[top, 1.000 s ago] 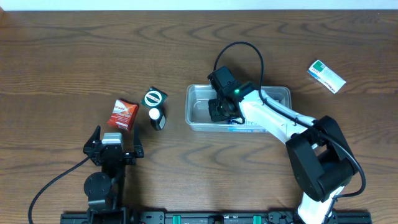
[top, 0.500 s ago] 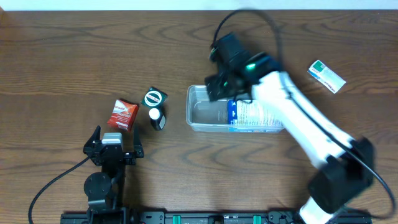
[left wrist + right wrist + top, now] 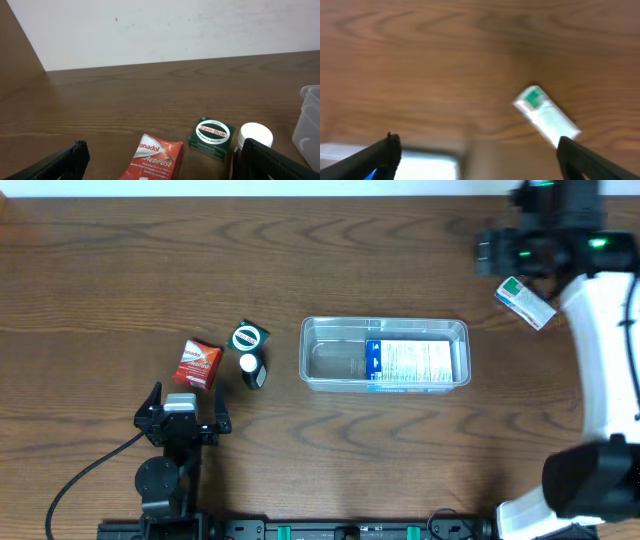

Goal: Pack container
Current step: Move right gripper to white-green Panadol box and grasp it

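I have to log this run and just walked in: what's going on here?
A two-arm robot is packing a clear container; one blue-and-white packet lies inside. The right claw hangs open near a green-and-white box, holding nothing. The left claw sits open, with a red packet, green Zam-Buk box and white-capped bottle lying in front of it.
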